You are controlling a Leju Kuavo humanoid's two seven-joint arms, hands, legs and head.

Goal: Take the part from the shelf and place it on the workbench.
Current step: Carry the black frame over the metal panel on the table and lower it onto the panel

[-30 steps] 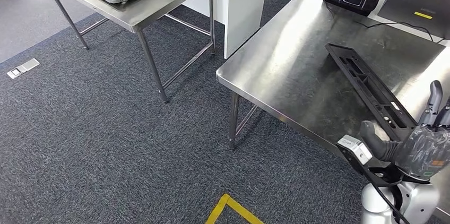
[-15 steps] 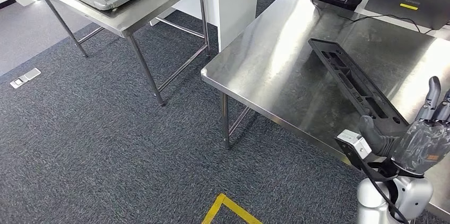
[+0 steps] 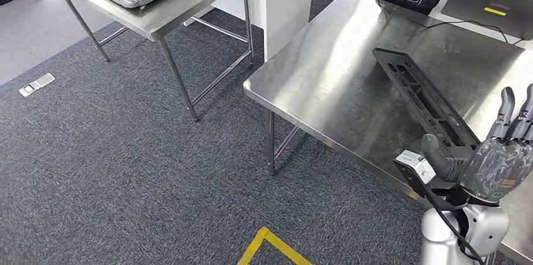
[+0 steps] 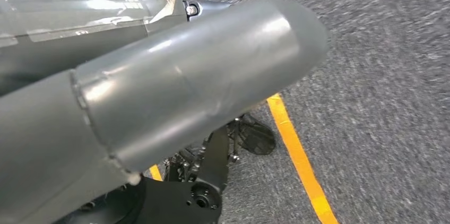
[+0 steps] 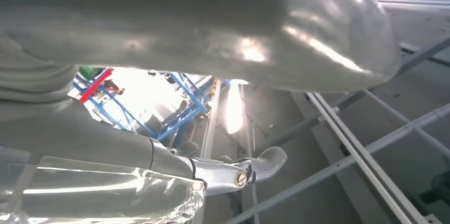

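Right hand (image 3: 496,161) has lifted, fingers (image 3: 505,111) spread beside the part (image 3: 427,102).

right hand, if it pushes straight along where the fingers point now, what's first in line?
Probably nothing close. The right hand hovers open by the near end of the black part, fingers angled up and away over the workbench. The part lies to its left, seemingly out of line, though depth is unclear.

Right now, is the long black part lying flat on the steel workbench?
Yes, the long black part lies flat on the steel workbench, with the right hand raised beside its near end, fingers spread.
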